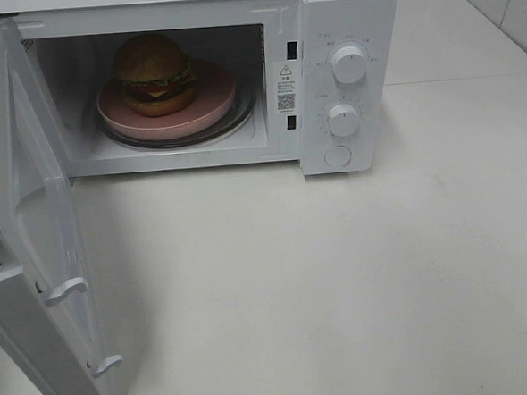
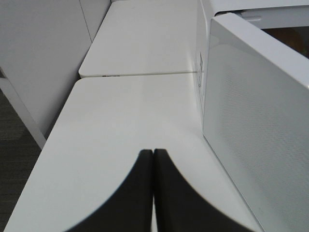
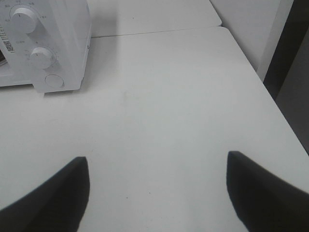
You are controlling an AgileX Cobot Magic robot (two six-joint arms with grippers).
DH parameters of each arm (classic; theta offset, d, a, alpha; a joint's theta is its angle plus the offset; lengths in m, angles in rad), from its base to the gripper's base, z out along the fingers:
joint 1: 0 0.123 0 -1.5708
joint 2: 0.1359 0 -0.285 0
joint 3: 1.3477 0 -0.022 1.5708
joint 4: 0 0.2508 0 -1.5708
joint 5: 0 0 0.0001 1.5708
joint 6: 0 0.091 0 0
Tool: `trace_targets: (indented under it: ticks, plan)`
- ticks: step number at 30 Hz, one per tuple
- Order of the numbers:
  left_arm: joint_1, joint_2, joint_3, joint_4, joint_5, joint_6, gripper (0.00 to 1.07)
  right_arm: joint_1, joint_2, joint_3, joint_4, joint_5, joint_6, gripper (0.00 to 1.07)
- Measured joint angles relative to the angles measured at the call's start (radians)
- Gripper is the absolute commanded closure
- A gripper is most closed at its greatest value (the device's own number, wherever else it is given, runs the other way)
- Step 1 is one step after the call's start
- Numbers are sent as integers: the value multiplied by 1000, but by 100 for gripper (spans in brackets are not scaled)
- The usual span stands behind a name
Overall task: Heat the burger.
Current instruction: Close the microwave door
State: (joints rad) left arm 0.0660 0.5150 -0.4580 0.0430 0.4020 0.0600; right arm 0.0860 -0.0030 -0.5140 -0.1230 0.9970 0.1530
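golden burger point(image 1: 153, 74) on pink plate point(image 1: 212, 111) only overhead, left jaws together, right jaws apart

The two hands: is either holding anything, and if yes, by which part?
Nothing is held. The left hand is shut empty, the right hand open. The burger sits inside the microwave.

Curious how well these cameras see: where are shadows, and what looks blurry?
Exterior high view: soft even light, the burger dim inside the shaded microwave, faint shadow beside the open door. Left wrist view: the left gripper is a dark blur. Right wrist view: the right gripper likewise, table sharper.
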Motion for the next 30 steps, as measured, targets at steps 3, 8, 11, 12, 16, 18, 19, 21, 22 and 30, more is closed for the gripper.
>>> trace_targets:
  ticks: [3,8,11,12,16,18,19,21,22,30]
  plan:
    - [0,44,58,0,-123,0,107,0,0,0,0,0,0,31]
    - [0,129,157,0,-357,0,107,0,0,0,0,0,0,31]
    - [0,141,166,0,-388,0,107,0,0,0,0,0,0,31]
    - [0,169,184,0,-456,0,107,0,0,0,0,0,0,31]
    - [0,208,203,0,-531,0,107,0,0,0,0,0,0,31]
    - [0,272,227,3,-627,-8,107,0,0,0,0,0,0,31]
    - [0,286,232,7,-652,-12,107,0,0,0,0,0,0,31]
    - [0,304,235,13,-676,-20,107,0,0,0,0,0,0,31]
    - [0,336,238,39,-710,-46,107,0,0,0,0,0,0,31]
    - [0,469,238,245,-834,-260,107,0,0,0,0,0,0,31]
